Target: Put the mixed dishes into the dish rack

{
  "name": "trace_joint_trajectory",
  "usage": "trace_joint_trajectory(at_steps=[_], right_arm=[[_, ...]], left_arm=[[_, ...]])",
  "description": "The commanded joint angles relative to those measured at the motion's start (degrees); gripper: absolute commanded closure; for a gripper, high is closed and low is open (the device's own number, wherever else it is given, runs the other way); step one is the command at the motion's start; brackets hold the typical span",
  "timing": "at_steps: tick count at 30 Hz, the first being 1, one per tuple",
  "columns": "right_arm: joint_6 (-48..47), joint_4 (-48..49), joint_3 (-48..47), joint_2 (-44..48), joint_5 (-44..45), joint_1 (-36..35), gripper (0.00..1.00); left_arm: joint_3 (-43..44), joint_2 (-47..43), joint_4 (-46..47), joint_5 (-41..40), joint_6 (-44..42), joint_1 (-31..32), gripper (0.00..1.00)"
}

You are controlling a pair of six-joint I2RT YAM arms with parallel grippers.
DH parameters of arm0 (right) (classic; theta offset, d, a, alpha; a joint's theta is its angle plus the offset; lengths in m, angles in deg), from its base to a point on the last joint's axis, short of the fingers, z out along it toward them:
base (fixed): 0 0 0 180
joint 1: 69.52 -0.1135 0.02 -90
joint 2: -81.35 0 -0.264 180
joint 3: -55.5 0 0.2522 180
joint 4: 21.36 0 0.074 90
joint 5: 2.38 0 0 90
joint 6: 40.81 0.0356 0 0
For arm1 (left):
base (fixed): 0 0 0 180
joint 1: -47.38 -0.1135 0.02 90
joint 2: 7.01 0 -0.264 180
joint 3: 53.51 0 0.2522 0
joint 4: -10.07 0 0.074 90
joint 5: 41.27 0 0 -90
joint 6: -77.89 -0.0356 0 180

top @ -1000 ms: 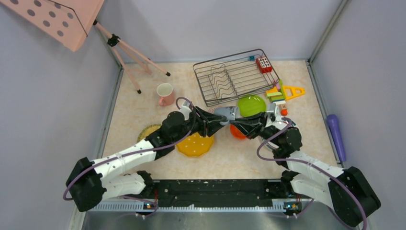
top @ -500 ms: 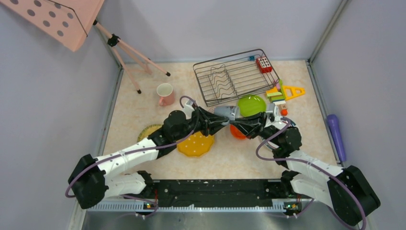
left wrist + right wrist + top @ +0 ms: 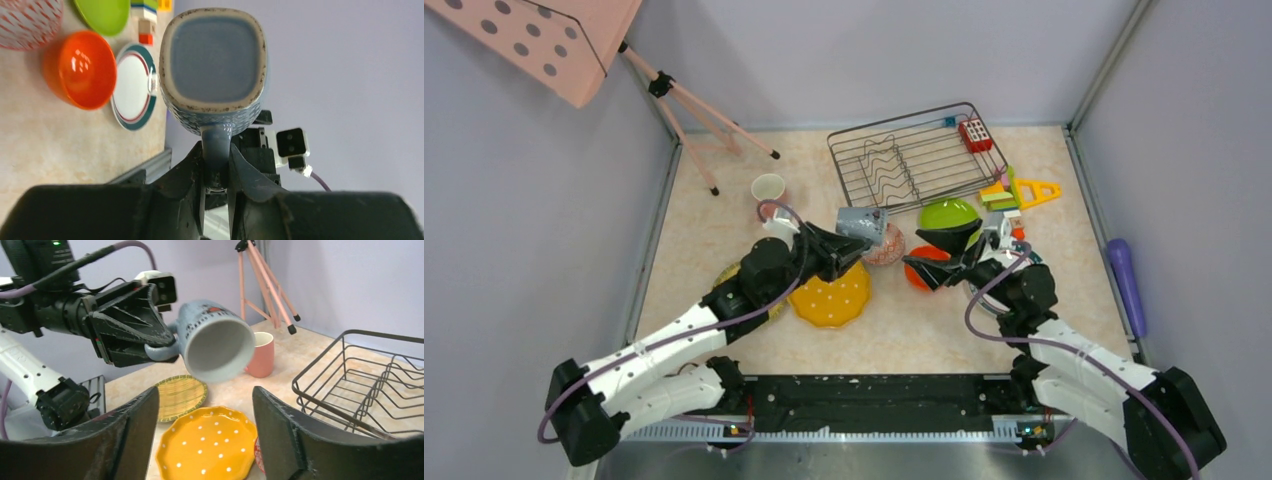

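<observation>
Since a second ago the left hand (image 3: 849,238) has carried the grey glazed mug (image 3: 862,222) leftward, away from the right hand (image 3: 932,256), whose fingers now stand spread, gripping nothing. The left wrist view shows the mug's handle pinched between that hand's fingers (image 3: 245,170), a detail the overhead view hides. The mug hangs on its side above the surface, just near of the dark wire dish rack (image 3: 924,160), which holds a red toy block (image 3: 975,134) in its far right corner.
</observation>
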Motion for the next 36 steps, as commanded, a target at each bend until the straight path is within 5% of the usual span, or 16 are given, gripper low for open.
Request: trace_joint_trajectory(at_steps=[1, 4, 9, 13, 23, 36], right_arm=[[-2.28, -4.87, -1.90, 3.02, 4.15, -0.57, 0.28], [-3.07, -12.58, -3.49, 4.38, 9.34, -0.57, 0.15], [-3.29, -39.86, -16.92, 0.18, 25.89, -0.52, 0.14], [-4.16, -50.93, -27.71, -8.50, 27.25, -0.57, 0.15], [-14.41, -64.74, -52.27, -33.76, 22.45, -2.76, 0.18], [-16.70, -66.48, -73.74, -59.94, 28.66, -9.06, 0.27]], left_arm=[[3.25, -5.58, -4.97, -9.25, -7.50, -0.96, 1.00], [6.34, -7.30, -11.69, -13.22, -14.05, -1.28, 1.00], [11.68, -9.30, -25.88, -25.69, -26.68, -1.31, 1.00], [13.59, -9.94, -31.37, -32.87, -33.69, -1.31, 1.00], [14.06, -12.50, -36.31, -41.22, -46.13, -1.27, 1.00], [15.30, -14.21, -43.98, -45.39, -46.90, -1.33, 1.00]])
